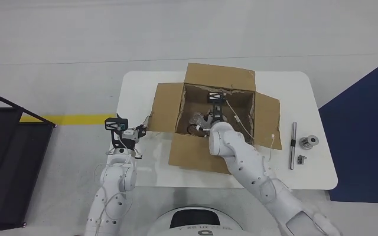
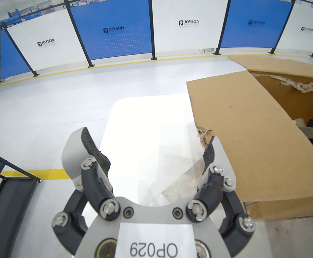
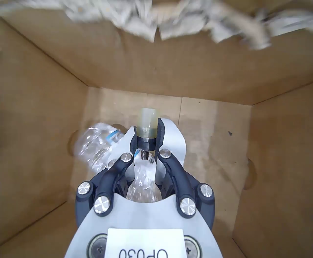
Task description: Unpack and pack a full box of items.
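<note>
The right gripper sits inside the cardboard box, fingers clamped on a small threaded part whose pale translucent cylinder protrudes past the tips; a clear plastic bottle lies on the box floor just beneath it; the left gripper hangs spread wide, holding nothing, over the white table, a box flap just beside one finger.

In box, bottle; right of box, rod

Code stickers on L tool & R tool; logos on panels.
</note>
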